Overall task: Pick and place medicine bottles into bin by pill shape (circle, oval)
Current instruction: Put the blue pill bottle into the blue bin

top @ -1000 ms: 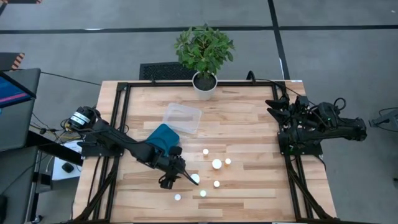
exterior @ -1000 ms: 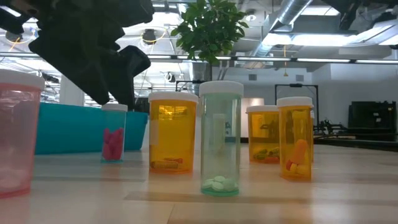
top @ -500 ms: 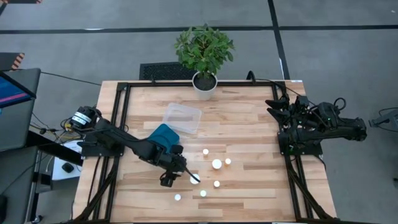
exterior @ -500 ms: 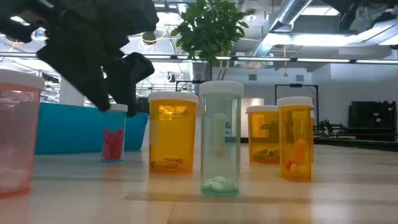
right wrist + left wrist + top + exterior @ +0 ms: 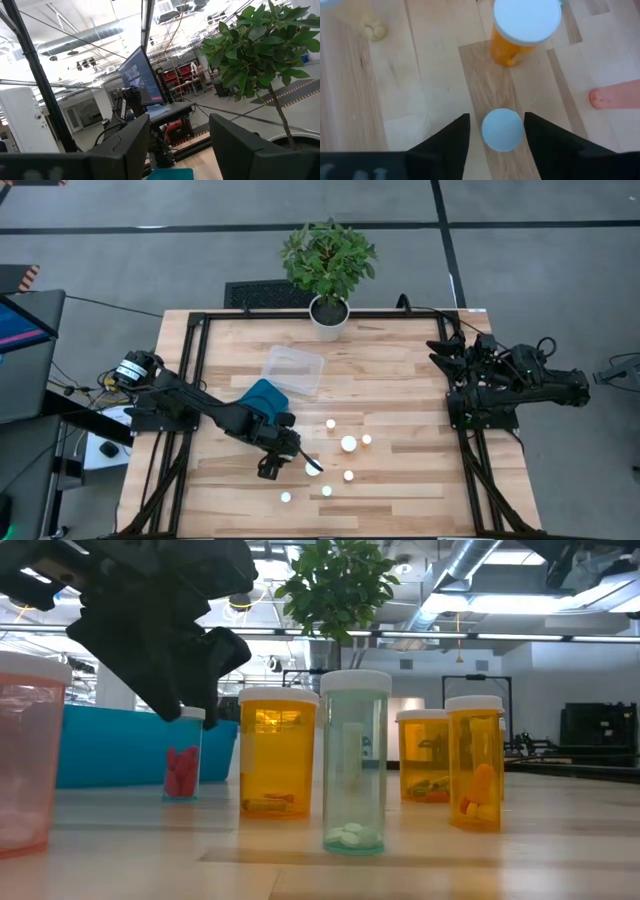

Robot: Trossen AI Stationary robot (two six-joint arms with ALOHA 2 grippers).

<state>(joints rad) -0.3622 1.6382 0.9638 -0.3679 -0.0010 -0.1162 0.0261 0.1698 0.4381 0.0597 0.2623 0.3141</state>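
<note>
Several small white-capped medicine bottles stand on their bases on the wooden table point(image 5: 400, 390), among them a wide one point(image 5: 348, 444). My left gripper point(image 5: 300, 461) reaches down over a small bottle point(image 5: 502, 130) holding pink pills point(image 5: 182, 768). Its fingers point(image 5: 451, 140) stand open on either side of the cap. An orange bottle point(image 5: 525, 27) stands just beyond it. My right gripper point(image 5: 180, 150) is open with nothing in it, raised at the table's right edge point(image 5: 447, 352) on its folded arm. My left gripper comes at the small bottle slanting down from above, one finger on each side of its round cap point(image 5: 520, 131). One finger point(image 5: 537, 135) stands right at the cap's edge, and a narrow gap shows at the other. I cannot tell whether it touches. The bottle stands upright on the table.
A teal bin point(image 5: 262, 398) and a clear bin point(image 5: 293, 368) sit beyond the left gripper toward the far edge. A potted plant point(image 5: 328, 265) stands at the far edge. Orange bottles point(image 5: 278, 755), a clear green one point(image 5: 355, 760) and a pink one point(image 5: 30, 755) stand near the camera.
My left gripper has sunk a little and settled around the small bottle's cap. The bottles have stayed where they were.
</note>
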